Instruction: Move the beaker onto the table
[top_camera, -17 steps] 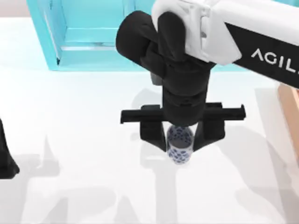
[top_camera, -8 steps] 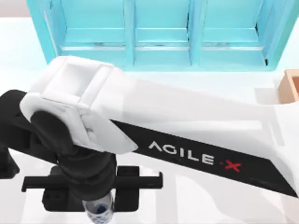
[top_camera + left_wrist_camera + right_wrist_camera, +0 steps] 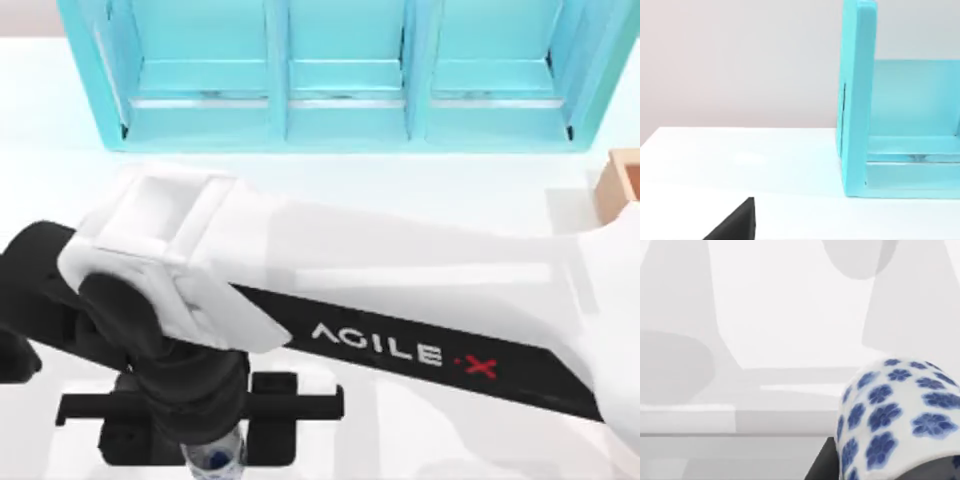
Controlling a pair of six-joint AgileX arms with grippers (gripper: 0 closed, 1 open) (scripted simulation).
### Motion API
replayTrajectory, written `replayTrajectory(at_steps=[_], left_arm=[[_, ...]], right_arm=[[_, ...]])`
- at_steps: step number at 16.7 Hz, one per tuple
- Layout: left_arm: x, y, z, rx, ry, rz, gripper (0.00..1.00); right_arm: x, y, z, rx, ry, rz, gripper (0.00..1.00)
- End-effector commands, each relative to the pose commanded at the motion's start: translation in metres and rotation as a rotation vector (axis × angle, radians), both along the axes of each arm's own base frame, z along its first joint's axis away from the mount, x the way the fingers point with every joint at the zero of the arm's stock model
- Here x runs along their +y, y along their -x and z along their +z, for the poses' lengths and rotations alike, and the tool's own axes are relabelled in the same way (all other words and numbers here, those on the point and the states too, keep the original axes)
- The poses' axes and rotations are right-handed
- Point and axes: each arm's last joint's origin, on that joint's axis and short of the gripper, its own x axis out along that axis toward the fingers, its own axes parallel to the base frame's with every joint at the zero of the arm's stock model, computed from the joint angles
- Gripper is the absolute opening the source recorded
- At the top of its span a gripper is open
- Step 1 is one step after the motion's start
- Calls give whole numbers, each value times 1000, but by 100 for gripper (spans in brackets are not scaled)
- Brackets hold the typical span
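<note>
- Right arm (image 3: 400, 320) reaches all the way across from the right side of the table (image 3: 420, 190) to the front-left area, white forearm with the AGILE·X lettering laid diagonally over the middle of the top view.
- Right gripper (image 3: 212, 462) sits at the bottom edge of the top view, left of centre, pointing down, black crossbar spread out to either side of it.
- The beaker (image 3: 213, 458) is right there between its black fingers, just a sliver of whitish cup with blue spots peeking out under the wrist. So the fingers are pinched on the beaker, one on each side.
- The right wrist view gives a much better look: the beaker (image 3: 900, 415) is close up, white with dark blue flower-like spots, a black finger (image 3: 822, 462) right up against its side, white table (image 3: 765, 315) with grey shadows behind it.
- Can't tell whether the beaker's base is touching the table or hanging just above it.
- Left arm (image 3: 12, 355) is parked at the left edge of the table, only a black bit of it poking in.
- Left gripper: a black finger (image 3: 735, 222) shows in the corner of the left wrist view, can't tell if it's spread or pressed together.
- Turquoise three-bay shelf unit (image 3: 340, 75) stands along the back of the table, well apart from the beaker; one end of the shelf unit (image 3: 860, 100) also shows in the left wrist view.
- Tan wooden box (image 3: 620, 185) peeks in at the right edge.
</note>
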Motion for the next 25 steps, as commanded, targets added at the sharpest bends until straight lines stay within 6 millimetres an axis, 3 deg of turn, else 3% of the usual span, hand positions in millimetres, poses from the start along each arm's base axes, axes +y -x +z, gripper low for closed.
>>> replayTrajectory(at_steps=[4, 9, 22, 25], left_arm=[[0, 0, 0, 0, 0, 0, 100], [0, 0, 0, 0, 0, 0, 100], [0, 0, 0, 0, 0, 0, 100], [0, 0, 0, 0, 0, 0, 100]], right_arm=[[0, 1, -35, -1, 3, 1, 0], [-1, 1, -40, -1, 2, 2, 0], [-1, 1, -40, -1, 2, 2, 98], [-1, 1, -40, -1, 2, 2, 100]])
